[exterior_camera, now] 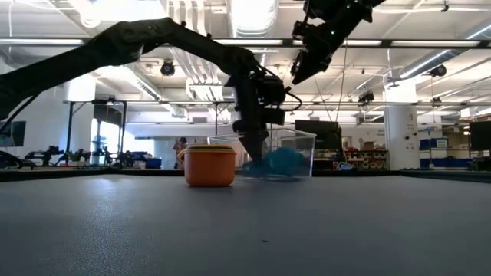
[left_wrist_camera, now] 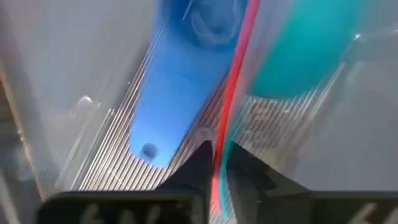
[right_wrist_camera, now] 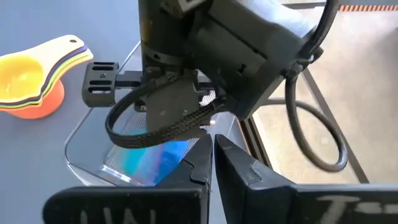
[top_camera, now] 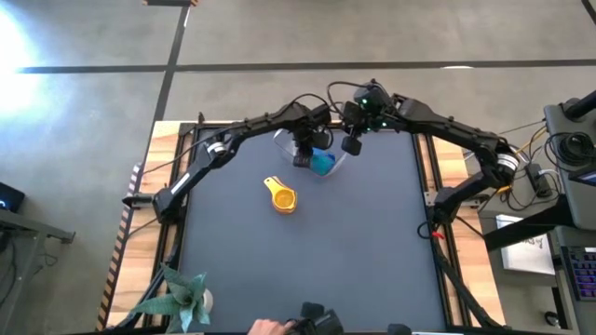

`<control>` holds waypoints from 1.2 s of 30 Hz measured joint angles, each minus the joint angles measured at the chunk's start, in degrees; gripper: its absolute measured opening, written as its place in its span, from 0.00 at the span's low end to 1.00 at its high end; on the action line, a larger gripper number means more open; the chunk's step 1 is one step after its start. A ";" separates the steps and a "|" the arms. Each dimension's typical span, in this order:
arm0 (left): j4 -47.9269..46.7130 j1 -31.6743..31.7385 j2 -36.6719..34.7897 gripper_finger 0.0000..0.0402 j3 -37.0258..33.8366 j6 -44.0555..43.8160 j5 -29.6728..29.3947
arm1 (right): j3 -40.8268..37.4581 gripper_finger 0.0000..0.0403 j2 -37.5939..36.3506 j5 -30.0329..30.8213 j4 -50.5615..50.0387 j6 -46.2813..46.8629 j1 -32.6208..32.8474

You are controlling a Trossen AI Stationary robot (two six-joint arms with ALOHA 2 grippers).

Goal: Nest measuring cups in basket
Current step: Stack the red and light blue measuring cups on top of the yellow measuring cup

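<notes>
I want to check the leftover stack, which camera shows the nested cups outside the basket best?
Right wrist view: the cup stack shows its yellow, purple, green and orange layers. High view shows only yellow from above; low view only an orange side. Left wrist view misses it.

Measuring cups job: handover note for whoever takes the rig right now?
Left gripper: down in the basket, shut on the red cup's handle.
Right gripper: shut, empty, raised beside the basket.
Done: blue cups lie in the basket.
Left: stack of cups, yellow on top and orange at the bottom, sits on the mat outside the basket; move it in and nest everything.
</notes>
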 joint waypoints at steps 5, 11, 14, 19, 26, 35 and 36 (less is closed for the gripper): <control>-1.04 0.07 -0.91 0.02 2.34 -2.45 -0.19 | 0.00 0.02 -0.77 0.04 0.02 0.04 0.00; -1.70 -0.19 -5.13 0.01 1.98 -3.81 -2.36 | 0.00 0.02 -1.25 0.11 0.01 0.20 -0.01; -1.96 -0.48 -7.52 0.01 1.98 -4.42 -3.90 | 0.00 0.02 -1.33 0.11 0.02 0.44 -0.02; -3.72 -2.25 -12.08 0.01 1.53 -5.12 -7.42 | 0.00 0.02 -1.70 0.29 -0.01 0.61 0.00; 5.15 -7.27 -24.91 0.00 -17.74 -6.19 -16.44 | 0.00 0.02 -2.82 2.03 -0.25 0.55 -0.01; 41.40 -15.47 -53.84 0.00 -64.97 -1.23 -30.02 | -2.34 0.02 -4.32 2.05 0.54 0.61 0.00; 44.53 -17.11 -56.34 0.00 -69.01 -0.01 -33.28 | -2.76 0.02 -4.48 2.07 0.95 0.63 0.00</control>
